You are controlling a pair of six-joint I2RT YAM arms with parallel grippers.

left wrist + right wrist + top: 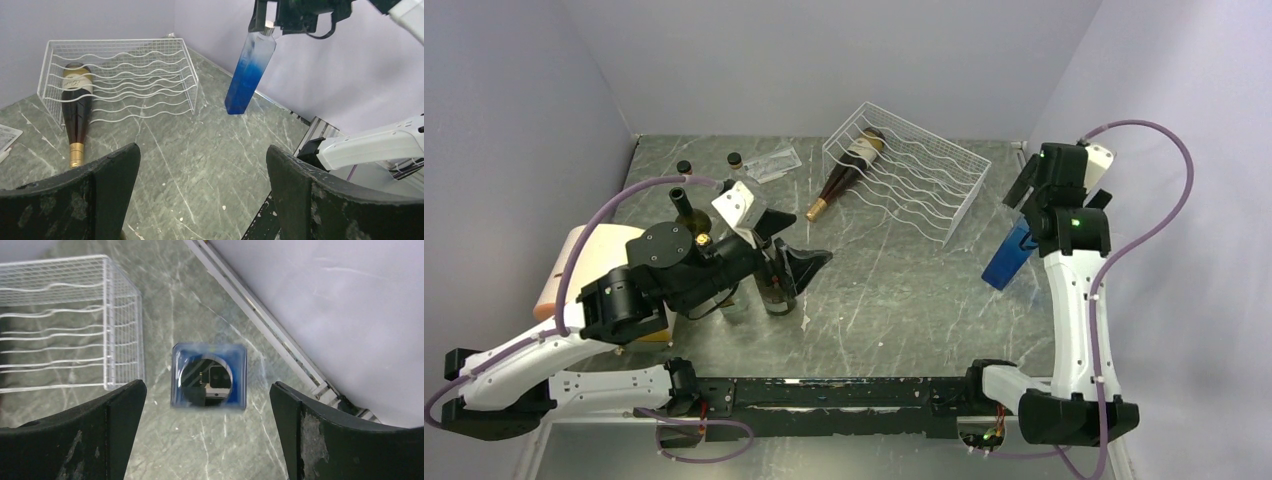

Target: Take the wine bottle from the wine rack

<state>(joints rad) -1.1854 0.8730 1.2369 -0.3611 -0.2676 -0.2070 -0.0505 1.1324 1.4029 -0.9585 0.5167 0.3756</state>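
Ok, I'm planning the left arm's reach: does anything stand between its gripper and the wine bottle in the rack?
Nothing visible does. Only bare table lies between the open left gripper and the wine bottle, whose neck sticks out of the wine rack toward it. The blue bottle is off to the right.

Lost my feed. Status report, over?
Left gripper and right gripper open, empty. Dark glass wine bottle lies in white wire rack, neck poking out. Blue square bottle below right gripper, apart from rack.

No lettering can be read: the pale label (75, 80) on the wine bottle (77, 120), lying in the wine rack (150, 55), is too blurred.
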